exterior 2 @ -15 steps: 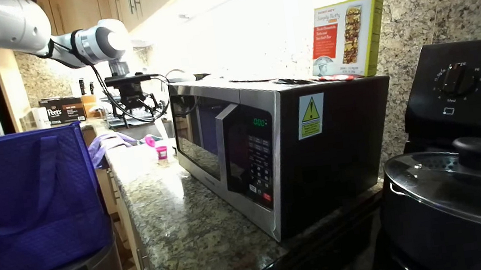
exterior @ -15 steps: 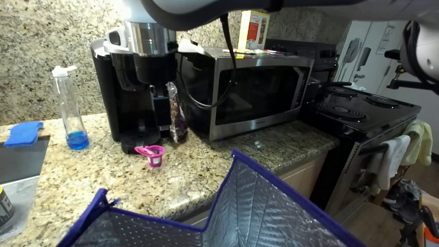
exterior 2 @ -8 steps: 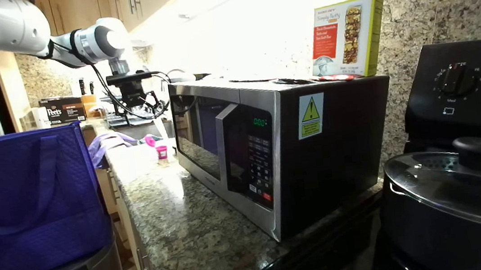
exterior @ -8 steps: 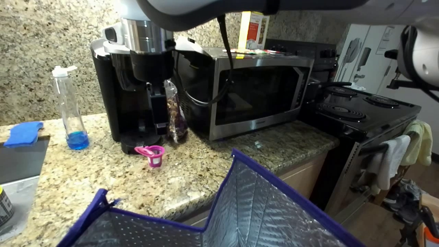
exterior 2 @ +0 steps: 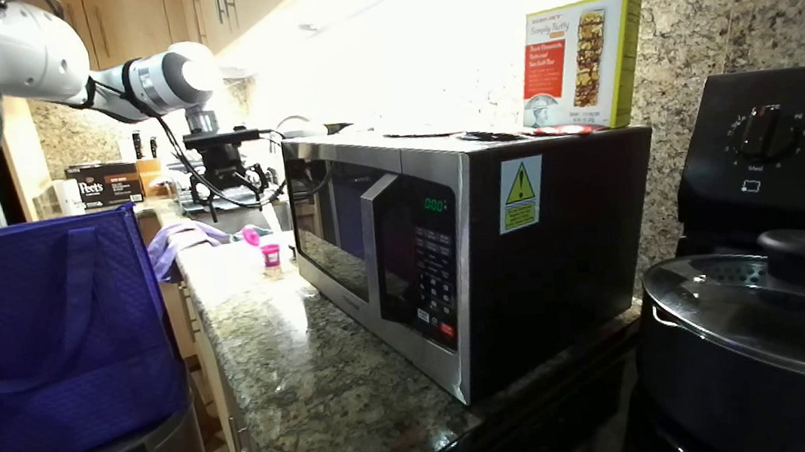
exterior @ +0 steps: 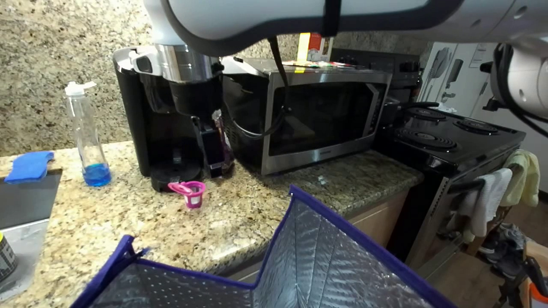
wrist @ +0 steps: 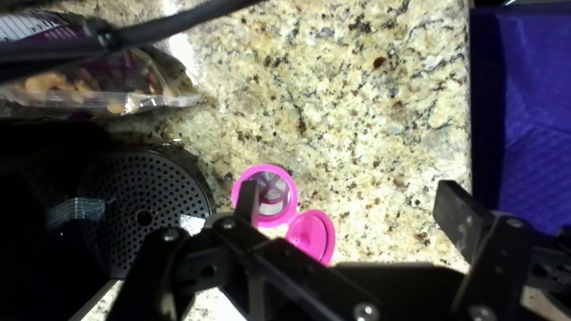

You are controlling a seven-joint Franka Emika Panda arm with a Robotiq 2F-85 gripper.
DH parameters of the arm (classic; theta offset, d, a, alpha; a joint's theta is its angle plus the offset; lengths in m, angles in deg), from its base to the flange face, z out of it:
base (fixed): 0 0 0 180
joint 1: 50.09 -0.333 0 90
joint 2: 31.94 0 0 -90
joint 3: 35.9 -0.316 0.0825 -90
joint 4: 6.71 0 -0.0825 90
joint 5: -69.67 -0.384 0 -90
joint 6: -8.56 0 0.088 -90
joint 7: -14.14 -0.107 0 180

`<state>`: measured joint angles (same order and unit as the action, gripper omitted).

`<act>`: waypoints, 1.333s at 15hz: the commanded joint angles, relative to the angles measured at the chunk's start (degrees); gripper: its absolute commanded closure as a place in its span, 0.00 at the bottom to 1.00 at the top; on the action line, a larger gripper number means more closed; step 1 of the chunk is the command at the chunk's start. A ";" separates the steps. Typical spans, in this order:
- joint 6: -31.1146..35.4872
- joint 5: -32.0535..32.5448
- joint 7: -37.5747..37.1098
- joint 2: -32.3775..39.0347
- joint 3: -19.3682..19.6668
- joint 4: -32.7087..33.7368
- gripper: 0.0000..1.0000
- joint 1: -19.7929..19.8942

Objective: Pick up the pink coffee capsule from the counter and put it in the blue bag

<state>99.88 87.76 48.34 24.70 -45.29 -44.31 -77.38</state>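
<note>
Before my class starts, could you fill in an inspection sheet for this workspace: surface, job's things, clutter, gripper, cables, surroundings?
Surface: speckled counter, glare in places.
Job's things: pink capsule upright on the counter, its lid flipped open; blue bag beside the counter's edge, mouth open.
Clutter: bottle holding blue liquid, blue cloth, coffee maker, snack packet.
Gripper: open, holding nothing, raised above the counter.
Cables: one dark cable loops below the arm; no snag visible.
Surroundings: microwave with a box on top, stove, lidded pot, sink.
</note>
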 commanded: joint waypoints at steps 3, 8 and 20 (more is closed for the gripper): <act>-0.53 0.19 7.54 3.76 2.56 7.70 0.00 -0.48; 5.57 -1.65 19.01 8.18 2.16 11.26 0.00 0.13; 3.25 -7.76 24.42 13.21 2.99 15.38 0.00 -0.22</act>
<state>105.32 81.07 71.91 35.13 -42.85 -33.64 -77.11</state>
